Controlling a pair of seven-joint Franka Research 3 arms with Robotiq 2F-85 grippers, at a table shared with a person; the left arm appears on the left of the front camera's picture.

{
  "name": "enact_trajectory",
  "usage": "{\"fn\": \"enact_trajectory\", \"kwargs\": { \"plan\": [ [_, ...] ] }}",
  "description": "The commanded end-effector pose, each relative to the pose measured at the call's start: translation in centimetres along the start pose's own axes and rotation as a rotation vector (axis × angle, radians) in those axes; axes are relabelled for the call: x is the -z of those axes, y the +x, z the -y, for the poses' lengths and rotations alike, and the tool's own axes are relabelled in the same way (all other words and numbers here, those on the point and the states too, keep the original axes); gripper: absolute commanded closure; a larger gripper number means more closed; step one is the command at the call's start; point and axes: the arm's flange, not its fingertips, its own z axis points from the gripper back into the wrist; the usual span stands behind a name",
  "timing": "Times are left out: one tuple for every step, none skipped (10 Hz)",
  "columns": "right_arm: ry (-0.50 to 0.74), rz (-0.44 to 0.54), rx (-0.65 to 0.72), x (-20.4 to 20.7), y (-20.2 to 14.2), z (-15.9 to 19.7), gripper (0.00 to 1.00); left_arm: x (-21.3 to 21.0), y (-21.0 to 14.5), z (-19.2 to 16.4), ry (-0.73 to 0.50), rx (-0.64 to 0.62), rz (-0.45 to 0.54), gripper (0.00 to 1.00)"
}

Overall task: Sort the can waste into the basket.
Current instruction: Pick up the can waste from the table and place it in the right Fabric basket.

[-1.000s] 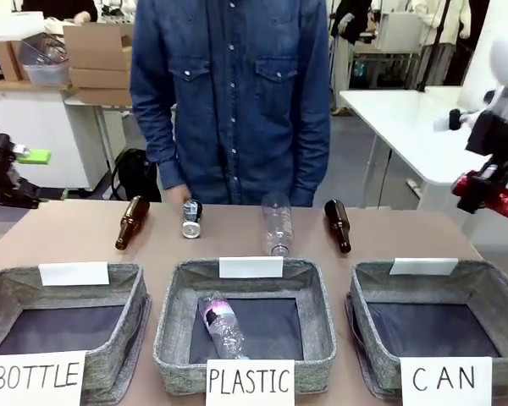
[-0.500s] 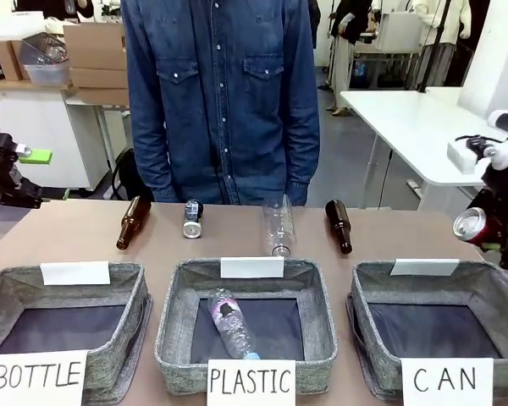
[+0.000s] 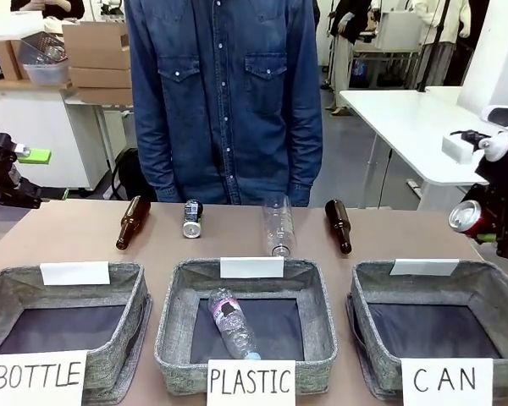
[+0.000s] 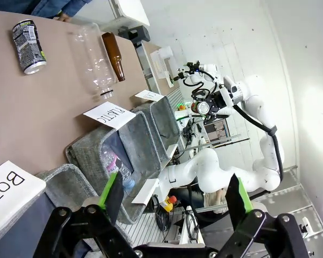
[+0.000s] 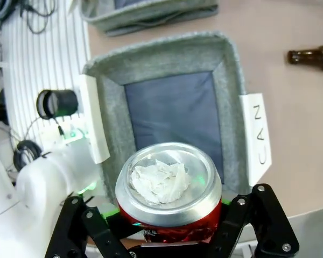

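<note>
We count two dented metal drink cans. The shiny red can is grasped by the clenched right tool, in the air by the far right corner of the grey woven-fabric basket signed "CAN". The dark can with silver ends lies on the brown surface. The left tool is released and holds nothing.

There are two brown glass bottles, a left one and a right one. There are two clear plastic bottles, one on the surface and one inside the basket signed "PLASTIC". With the basket signed "BOTTLE" we count three baskets.
</note>
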Motion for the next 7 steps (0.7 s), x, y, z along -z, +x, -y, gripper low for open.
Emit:
{"fn": "enact_trajectory", "kwargs": {
  "plan": [
    [0.035,0.024,0.011,-0.72,0.19,0.50,0.24,0.11,0.08,0.07,-0.018,0.023,0.011,0.00],
    [0.042,0.019,0.011,-0.72,0.27,0.66,0.00,0.11,0.08,0.07,-0.018,0.023,0.011,0.00],
    [0.044,0.013,0.014,-0.72,0.38,0.81,0.19,0.11,0.08,0.07,-0.018,0.023,0.011,0.00],
    [0.044,0.009,0.022,-0.77,0.43,0.87,0.00,0.11,0.08,0.07,-0.018,0.023,0.011,0.00],
    [0.054,0.011,0.041,-0.76,0.40,0.94,0.00,0.11,0.08,0.07,-0.018,0.023,0.011,0.00],
    [0.061,0.010,0.048,-0.75,0.40,1.01,0.00,0.11,0.08,0.07,-0.018,0.023,0.011,0.00],
    [0.066,0.012,0.056,-0.74,0.42,1.09,0.00,0.11,0.08,0.07,-0.018,0.023,0.011,0.00]
  ]
}}
